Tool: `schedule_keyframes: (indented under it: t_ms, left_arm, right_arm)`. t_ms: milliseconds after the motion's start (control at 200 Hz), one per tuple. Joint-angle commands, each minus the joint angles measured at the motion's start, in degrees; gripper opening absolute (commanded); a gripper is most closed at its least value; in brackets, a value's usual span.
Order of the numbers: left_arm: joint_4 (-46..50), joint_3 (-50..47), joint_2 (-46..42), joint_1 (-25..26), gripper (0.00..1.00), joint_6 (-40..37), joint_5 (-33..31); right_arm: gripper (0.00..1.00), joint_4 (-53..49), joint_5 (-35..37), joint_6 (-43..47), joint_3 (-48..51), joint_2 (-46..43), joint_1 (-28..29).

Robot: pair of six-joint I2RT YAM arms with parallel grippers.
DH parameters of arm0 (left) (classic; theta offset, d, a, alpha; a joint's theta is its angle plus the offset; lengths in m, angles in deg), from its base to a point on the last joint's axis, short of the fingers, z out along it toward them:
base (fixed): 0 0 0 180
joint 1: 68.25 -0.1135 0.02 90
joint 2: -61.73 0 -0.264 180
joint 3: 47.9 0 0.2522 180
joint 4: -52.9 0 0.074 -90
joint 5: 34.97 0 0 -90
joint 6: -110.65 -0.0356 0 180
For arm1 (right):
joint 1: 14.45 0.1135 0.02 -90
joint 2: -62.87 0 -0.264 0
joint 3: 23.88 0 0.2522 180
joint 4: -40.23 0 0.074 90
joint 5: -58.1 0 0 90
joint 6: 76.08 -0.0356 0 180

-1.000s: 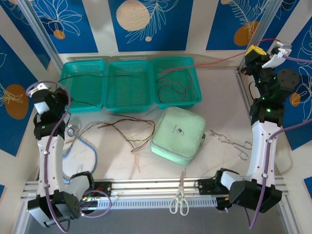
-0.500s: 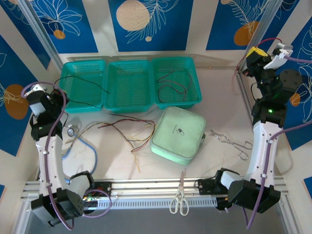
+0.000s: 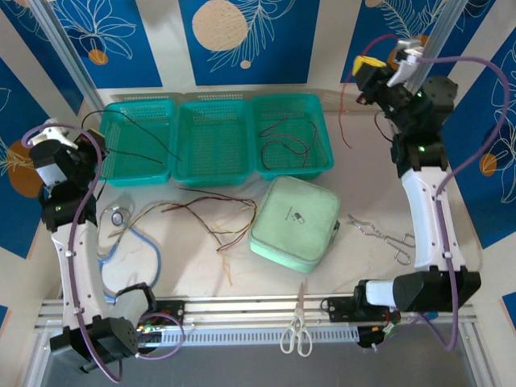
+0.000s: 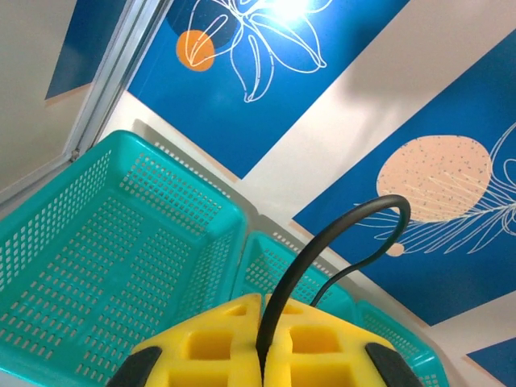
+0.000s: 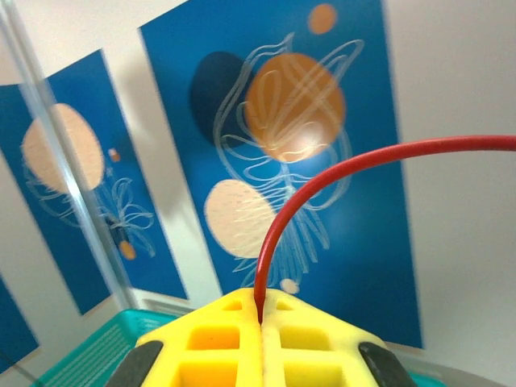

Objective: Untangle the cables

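Pincers clenched: left pincer point(image 4: 262, 355) on black cable point(image 4: 322, 242), right pincer point(image 5: 260, 322) on red cable point(image 5: 322, 181).

White walls point(image 3: 165, 40) on the back and both sides carry tall blue panels point(image 3: 250, 44) printed with peach discs point(image 3: 219, 24) and white line-drawn leaves. Before them stands a pale, faintly marbled table point(image 3: 363, 185), with slanted aluminium posts point(image 3: 71, 60) at its back corners and a slotted metal rail point(image 3: 242, 305) along its near edge. In the left wrist view a bright glare point(image 4: 290, 8) washes the top of one panel.
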Motion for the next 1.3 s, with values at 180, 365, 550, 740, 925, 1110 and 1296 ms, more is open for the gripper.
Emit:
schedule_keyframes:
  t_ms: [180, 365, 550, 740, 925, 1110, 1296]
  left_arm:
    - [-0.79, -0.22, -1.76, 1.59, 0.0, -0.27, 2.74]
    - [-0.6, -0.84, -2.5, 1.92, 0.0, -0.47, 3.03]
    - [0.74, 0.45, -2.68, 2.32, 0.0, -1.41, 3.42]
    - [0.32, 0.37, -2.68, 2.66, 0.0, -0.85, 3.69]
    - [-1.8, -1.25, -3.01, 3.79, 0.0, 2.8, 5.0]
    - [-1.49, -2.21, -3.96, 4.56, 0.0, 2.84, 3.81]
    - [-2.06, -2.22, -3.57, 5.38, 0.0, 3.37, 3.64]
  right_arm:
    - [0.0, -0.42, 3.33, 2.51, -12.11, 13.22, 5.99]
    - [0.0, -2.48, 5.48, 3.87, -16.87, 24.19, 8.32]
    - [0.0, -12.39, 4.18, 4.34, -19.72, 34.27, 10.53]
    - [0.0, -28.72, -1.16, 0.75, -26.18, 44.6, 10.91]
    - [0.0, -43.65, -2.84, 1.48, -36.38, 55.22, 11.67]
    - [0.0, -55.25, -3.59, 1.8, -46.69, 64.75, 11.86]
    - [0.0, -57.19, -3.09, 1.52, -47.02, 67.58, 11.6]
